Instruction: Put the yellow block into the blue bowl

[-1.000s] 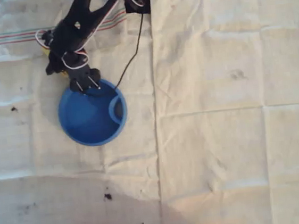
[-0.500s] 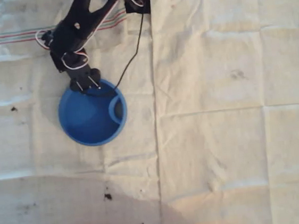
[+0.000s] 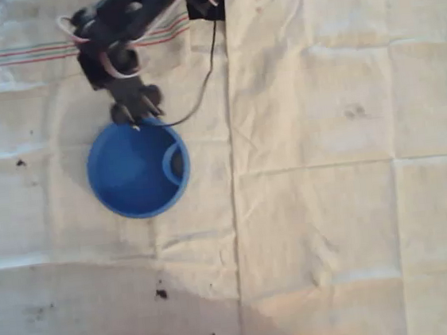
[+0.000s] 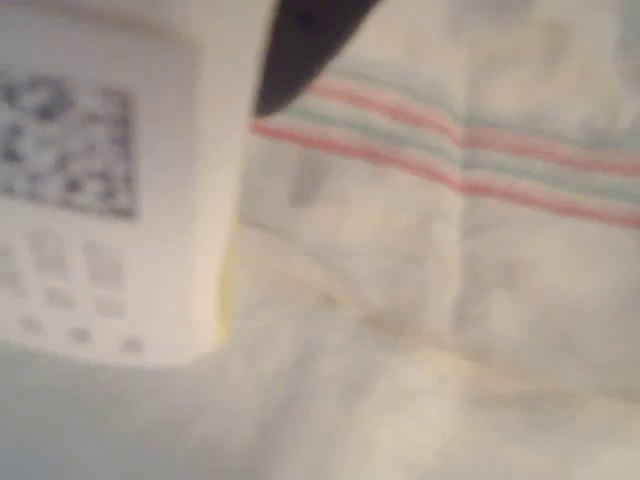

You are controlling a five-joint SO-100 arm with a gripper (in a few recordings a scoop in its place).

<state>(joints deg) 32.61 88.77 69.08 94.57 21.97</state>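
Hovering over the cloth beyond the upper rim of the blue bowl (image 3: 136, 170), upper left of the overhead view: one black gripper (image 3: 138, 112), tips pointing almost straight down at the cloth.

Item, blue bowl: round, bright blue, resting on a creased white cloth (image 3: 327, 164); a small curved pocket sits inside its right rim. The interior visible from above appears bare.

Item, yellow block (image 4: 226, 290): in the wrist view a thin pale-yellow sliver runs along the edge of a white labelled part at left of frame; this is probably the block held against a finger, but the blur prevents certainty. No block can be made out in the overhead view.

Item, gripper state: nearly closed, most likely on the block. The jaws are hidden under the arm from above, and the wrist view is too soft to measure their gap, though a dark fingertip seems to meet the edge of the labelled part there.

Item, cloth: white, folded in squares, with red and green stripes (image 4: 480, 150) across the upper part of the wrist view; dark specks lower left in the overhead view.

Item, black cable (image 3: 210, 57): trails from the arm down toward the bowl's upper rim.

Risks, as judged: the tips stand over the cloth, short of the bowl, so a release here could land the block on the edge or the cloth. The cable could snag the bowl and drag it.
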